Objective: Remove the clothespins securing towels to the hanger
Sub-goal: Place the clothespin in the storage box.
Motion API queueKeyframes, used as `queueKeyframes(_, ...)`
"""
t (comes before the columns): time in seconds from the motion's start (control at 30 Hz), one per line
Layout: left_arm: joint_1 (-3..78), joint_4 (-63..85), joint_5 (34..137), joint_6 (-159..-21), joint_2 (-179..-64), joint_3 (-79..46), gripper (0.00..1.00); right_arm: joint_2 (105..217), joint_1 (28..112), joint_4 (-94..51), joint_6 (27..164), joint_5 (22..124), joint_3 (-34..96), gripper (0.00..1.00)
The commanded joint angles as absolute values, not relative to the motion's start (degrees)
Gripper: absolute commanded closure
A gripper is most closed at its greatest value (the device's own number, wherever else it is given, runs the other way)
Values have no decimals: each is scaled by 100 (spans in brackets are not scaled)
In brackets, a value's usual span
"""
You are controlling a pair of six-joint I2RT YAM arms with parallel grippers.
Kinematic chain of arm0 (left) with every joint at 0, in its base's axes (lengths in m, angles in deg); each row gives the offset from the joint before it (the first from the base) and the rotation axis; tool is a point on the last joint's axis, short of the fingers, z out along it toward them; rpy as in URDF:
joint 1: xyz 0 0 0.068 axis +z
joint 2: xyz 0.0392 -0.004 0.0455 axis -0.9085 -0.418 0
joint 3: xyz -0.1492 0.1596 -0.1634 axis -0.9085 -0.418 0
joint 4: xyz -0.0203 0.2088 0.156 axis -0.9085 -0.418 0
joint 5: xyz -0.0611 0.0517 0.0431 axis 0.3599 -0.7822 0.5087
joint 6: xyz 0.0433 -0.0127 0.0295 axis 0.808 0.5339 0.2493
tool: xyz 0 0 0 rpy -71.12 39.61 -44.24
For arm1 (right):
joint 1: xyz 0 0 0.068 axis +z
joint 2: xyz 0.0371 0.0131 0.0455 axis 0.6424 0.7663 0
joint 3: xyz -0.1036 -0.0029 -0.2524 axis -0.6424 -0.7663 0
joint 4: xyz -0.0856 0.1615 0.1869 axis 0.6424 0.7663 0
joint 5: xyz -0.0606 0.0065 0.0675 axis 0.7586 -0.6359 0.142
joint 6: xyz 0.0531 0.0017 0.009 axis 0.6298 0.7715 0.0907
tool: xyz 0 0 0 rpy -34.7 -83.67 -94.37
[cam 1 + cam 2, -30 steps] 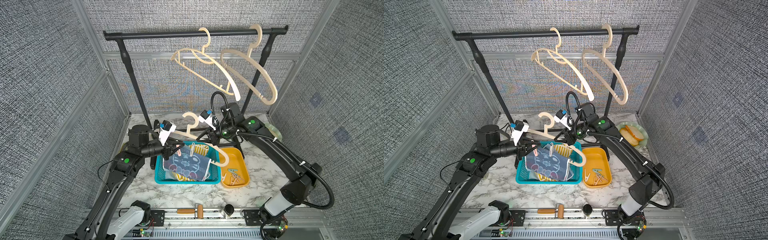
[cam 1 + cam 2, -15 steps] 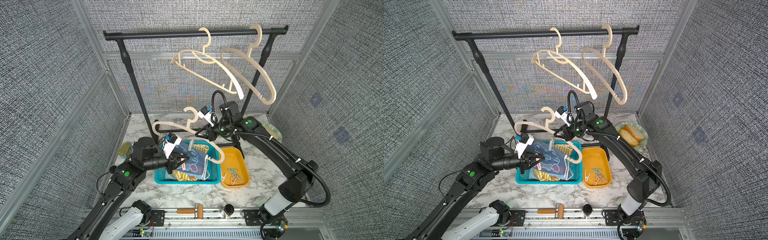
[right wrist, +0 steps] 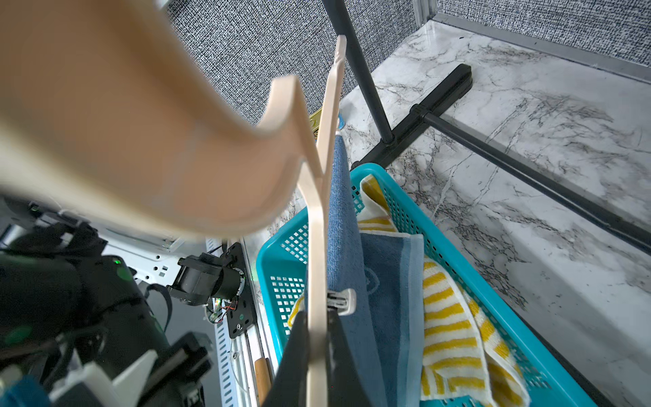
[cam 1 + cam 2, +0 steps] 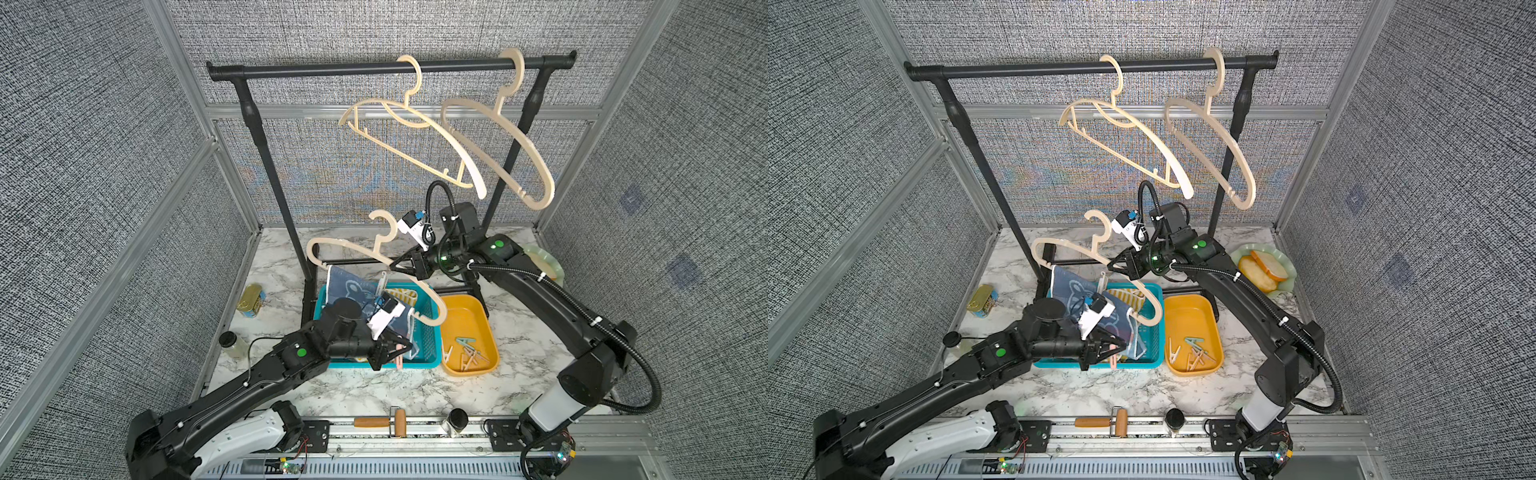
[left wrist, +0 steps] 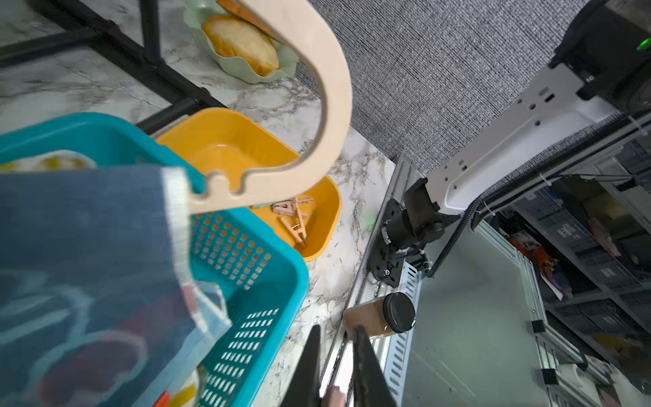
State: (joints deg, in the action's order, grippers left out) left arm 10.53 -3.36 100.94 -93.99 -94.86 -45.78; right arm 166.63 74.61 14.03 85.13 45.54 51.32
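The left gripper [image 4: 401,352] is closed on one pink clothespin [image 4: 399,362] by the near rim of the teal basket [image 5: 98,127], lower centre of a top view; the right gripper [image 4: 392,266] is clamped on one beige hanger [image 5: 336,105]. One dark blue towel [image 4: 351,286], its pale print too blurred to be read, is pinned to that hanger by one white clothespin [image 3: 341,299]. Two more hangers [image 4: 459,156] are hung on the rail [image 4: 332,70], upper centre, and several clothespins [image 4: 467,353] are gathered in one yellow tray [image 4: 463,320].

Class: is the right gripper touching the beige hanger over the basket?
Touching. The right wrist view shows the right gripper clamped on the hanger, jaws against its bar.
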Motion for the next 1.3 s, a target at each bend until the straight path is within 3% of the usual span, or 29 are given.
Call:
queueKeyframes(0.0,796,641,9907,-9552,-9876,-4630,100,16587,7430,1069,8657,4580,5087,100)
queueKeyframes(0.37,102,1680,9510,-9697,-11457,-4308,100,16477,7303,858,8891,4712,4954,100)
queueKeyframes(0.9,-150,3321,8989,-9932,-13553,-3478,100,16196,7251,804,8979,4753,4890,100)
queueKeyframes(1.27,-155,3028,7968,-10011,-14402,-2913,100,16109,7250,667,9076,4783,4780,100)
